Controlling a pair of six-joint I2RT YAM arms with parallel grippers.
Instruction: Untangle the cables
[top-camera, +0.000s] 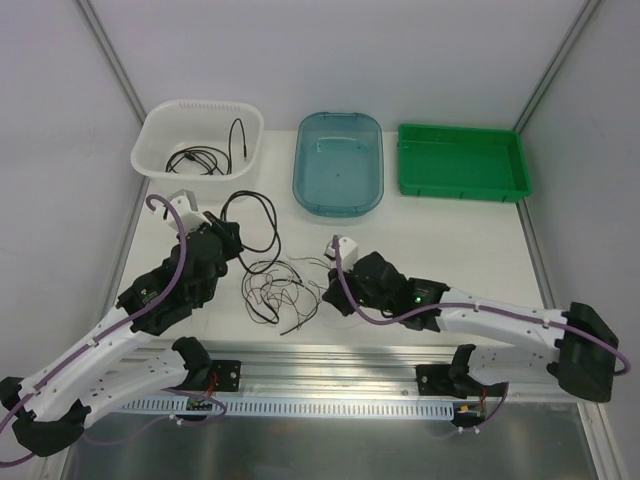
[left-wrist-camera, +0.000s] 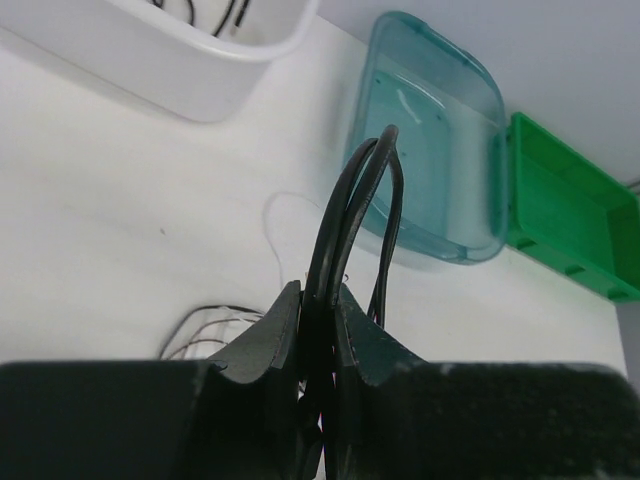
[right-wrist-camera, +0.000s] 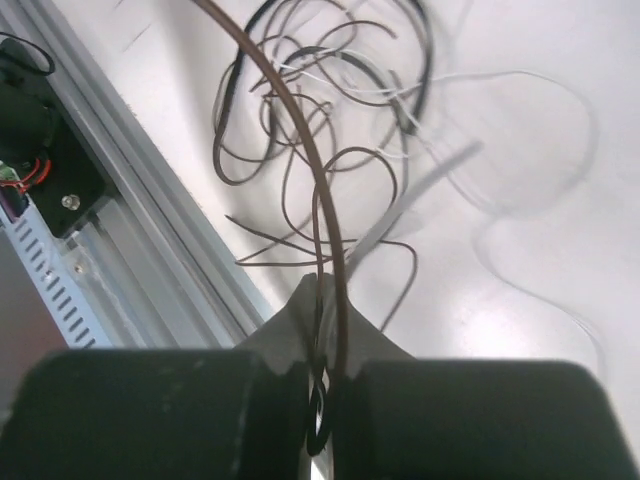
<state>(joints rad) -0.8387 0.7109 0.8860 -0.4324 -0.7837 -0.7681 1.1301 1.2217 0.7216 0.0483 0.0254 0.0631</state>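
We found the left gripper (left-wrist-camera: 318, 297) clamped on a black cable (left-wrist-camera: 345, 205), the right gripper (right-wrist-camera: 325, 292) on a thin brown wire (right-wrist-camera: 300, 130), presumably to draw each from the mid-frame tangle (top-camera: 275, 285).

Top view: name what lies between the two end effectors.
Top view shows a tangle of thin cables between the left end effector and the right end effector.

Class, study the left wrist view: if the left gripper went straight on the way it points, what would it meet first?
Past the black cable it clamps, the left gripper would likely cross bare table and meet the teal tub at its near wall first; depth is uncertain.
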